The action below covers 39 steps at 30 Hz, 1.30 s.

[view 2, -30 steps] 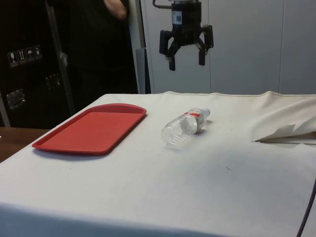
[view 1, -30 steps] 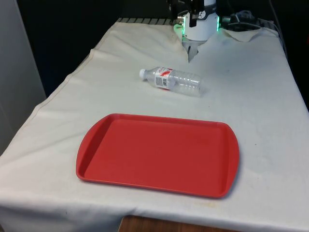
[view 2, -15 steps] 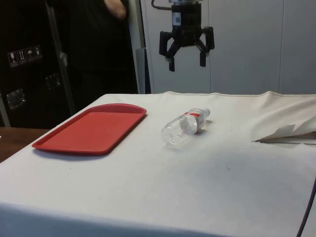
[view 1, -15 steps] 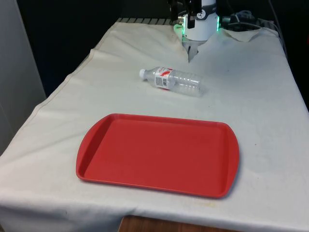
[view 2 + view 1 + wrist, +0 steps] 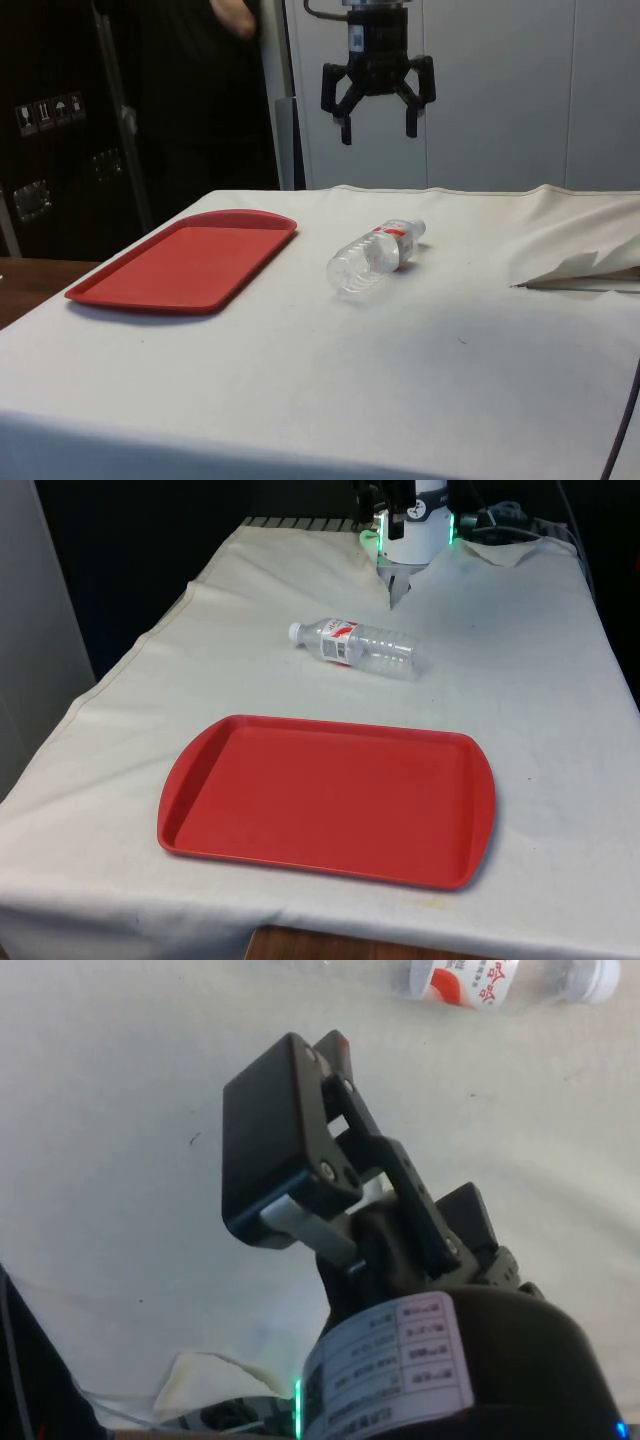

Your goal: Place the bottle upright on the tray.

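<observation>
Side view, left to right. Red tray [image 5: 185,262]: flat on the white tablecloth [image 5: 330,370], near the table's edge on that side, nothing on it. A person's hand [image 5: 236,15] shows high up against the dark cabinets behind the tray.

Clear plastic water bottle [image 5: 374,257]: lying on its side on the cloth, well apart from the tray, not touching it. White cap [image 5: 417,228] points away from the tray; a red-and-white label wraps the body close to the cap end.

Black gripper [image 5: 378,126]: hangs in the air well above the table, roughly over the bottle, pointing straight down. Fingers spread wide apart, holding nothing.

Front view: tray [image 5: 328,800] sits nearest the camera, long side across the table. Bottle [image 5: 354,646] lies beyond it, about mid-table, cap toward the front view's left, base toward the right, slightly skewed. White arm [image 5: 413,525] stands at the far end behind it.

Wrist view: one black finger [image 5: 275,1140] is seen over bare cloth; the bottle's label end [image 5: 470,980] and cap lie at the frame's edge, clear of the finger.
</observation>
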{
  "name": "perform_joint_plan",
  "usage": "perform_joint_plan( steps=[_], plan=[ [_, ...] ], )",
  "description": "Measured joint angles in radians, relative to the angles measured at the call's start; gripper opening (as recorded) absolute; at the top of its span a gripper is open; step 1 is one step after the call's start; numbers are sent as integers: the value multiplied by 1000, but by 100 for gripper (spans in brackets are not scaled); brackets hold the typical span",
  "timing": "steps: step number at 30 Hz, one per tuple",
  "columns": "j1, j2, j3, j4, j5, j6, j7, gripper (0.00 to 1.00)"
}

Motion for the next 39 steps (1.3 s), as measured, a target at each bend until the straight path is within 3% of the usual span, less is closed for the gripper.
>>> perform_joint_plan(
  steps=[27, 39],
  plan=[
    [0, 15, -7, -2, 30, 0, 114, 100],
    [0, 45, -16, 6, 72, 27, 128, 100]
  ],
)
